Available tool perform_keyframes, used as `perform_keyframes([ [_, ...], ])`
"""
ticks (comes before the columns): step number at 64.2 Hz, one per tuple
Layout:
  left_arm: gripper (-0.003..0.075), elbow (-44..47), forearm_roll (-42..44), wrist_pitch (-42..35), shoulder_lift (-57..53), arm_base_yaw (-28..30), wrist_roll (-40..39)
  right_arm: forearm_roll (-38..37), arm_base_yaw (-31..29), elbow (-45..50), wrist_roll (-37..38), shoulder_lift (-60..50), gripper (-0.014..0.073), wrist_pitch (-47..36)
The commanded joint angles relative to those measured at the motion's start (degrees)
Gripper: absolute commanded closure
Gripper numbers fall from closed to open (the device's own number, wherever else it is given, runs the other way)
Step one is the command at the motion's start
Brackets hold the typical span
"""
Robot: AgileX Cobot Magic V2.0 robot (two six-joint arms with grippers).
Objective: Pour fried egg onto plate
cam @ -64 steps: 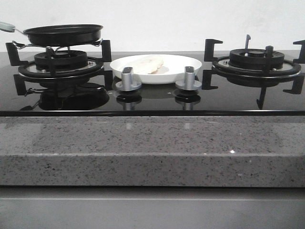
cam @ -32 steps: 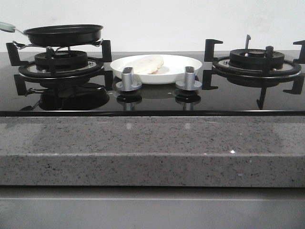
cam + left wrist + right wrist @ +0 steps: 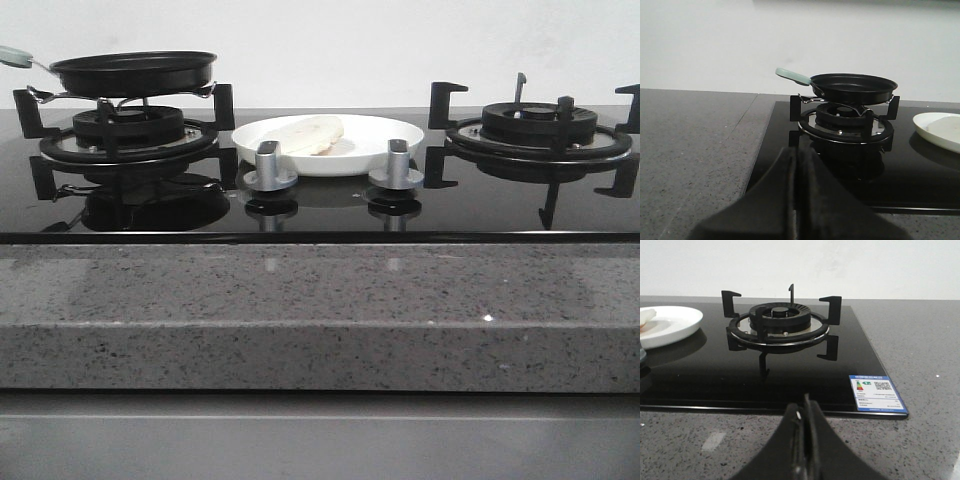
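Observation:
The fried egg (image 3: 311,134) lies pale and folded on the white plate (image 3: 375,150), which sits on the black glass hob between the two burners. The yolk does not show. The plate's edge also shows in the left wrist view (image 3: 940,134) and in the right wrist view (image 3: 675,326), where a bit of egg (image 3: 646,316) shows. The black pan (image 3: 135,72) with its pale green handle (image 3: 792,76) rests on the left burner. My left gripper (image 3: 795,152) is shut and empty, low over the counter before the left burner. My right gripper (image 3: 805,405) is shut and empty, before the right burner.
The right burner (image 3: 538,135) with its black grate stands bare. Two silver knobs (image 3: 268,168) (image 3: 396,166) stand in front of the plate. A grey speckled counter (image 3: 320,310) runs along the front. A label sticker (image 3: 876,393) lies at the hob's corner.

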Motion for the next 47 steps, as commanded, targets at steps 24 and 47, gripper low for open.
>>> perform_keyframes([
  [24, 0.0741, 0.36, -0.06, -4.49, -0.97, 0.21, -0.2, -2.3, -0.35, -0.25, 2.22, -0.97, 0.0662, -5.19],
  [47, 0.0741, 0.36, -0.06, -4.49, -0.97, 0.21, -0.2, -2.3, -0.35, -0.25, 2.22, -0.97, 0.0662, -5.02],
])
